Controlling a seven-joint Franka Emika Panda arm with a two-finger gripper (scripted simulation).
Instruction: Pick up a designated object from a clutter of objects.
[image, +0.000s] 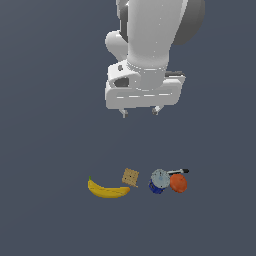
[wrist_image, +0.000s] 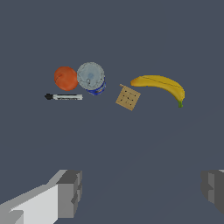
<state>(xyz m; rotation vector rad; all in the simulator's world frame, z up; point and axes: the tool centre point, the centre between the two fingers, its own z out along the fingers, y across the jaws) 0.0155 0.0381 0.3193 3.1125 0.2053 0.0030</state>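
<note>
In the exterior view, the blue can (image: 158, 181) stands upright on the grey counter (image: 50, 150), lid closed, its contents hidden. The orange ball (image: 178, 183) touches it on the exterior view's right; a thin black-and-silver tool (image: 178, 171), perhaps a marker, lies just behind both. The cracker (image: 130, 177) and banana (image: 108, 189) lie toward the exterior view's left. My fingers (image: 139, 111) hang well above, pointing down.

In the wrist view, the can (wrist_image: 91, 78) sits between ball (wrist_image: 65, 78) and cracker (wrist_image: 127, 97), the tool (wrist_image: 64, 96) beside the ball and the banana (wrist_image: 161, 85) beyond the cracker. My fingers (wrist_image: 70, 192) are spread wide, holding nothing.
</note>
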